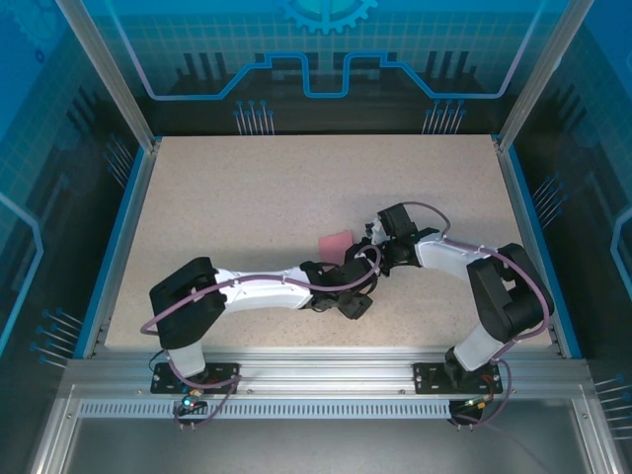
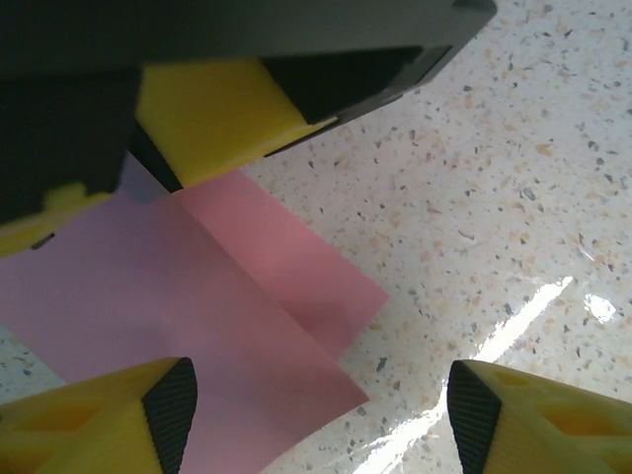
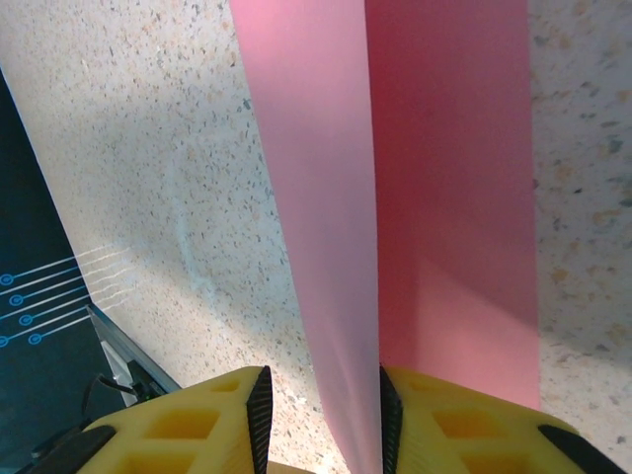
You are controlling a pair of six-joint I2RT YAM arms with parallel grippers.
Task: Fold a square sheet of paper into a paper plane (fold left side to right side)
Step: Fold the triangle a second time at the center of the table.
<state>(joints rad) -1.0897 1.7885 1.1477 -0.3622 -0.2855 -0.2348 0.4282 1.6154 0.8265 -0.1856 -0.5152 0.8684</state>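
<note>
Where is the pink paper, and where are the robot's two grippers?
pink paper (image 1: 337, 241): top view, on the flat part poking out beside the arms.
left gripper (image 2: 316, 420): left wrist view, midway between its wide-apart yellow fingertips.
right gripper (image 3: 324, 420): right wrist view, midway between its fingertips, where the paper passes.

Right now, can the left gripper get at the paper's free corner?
Probably yes: the left gripper is open over the paper with nothing between them, and the right gripper is open around the far side.

White arms (image 1: 259, 292), black joints (image 1: 509, 296), purple cables (image 1: 148, 324), yellow fingers (image 3: 188, 425).
</note>
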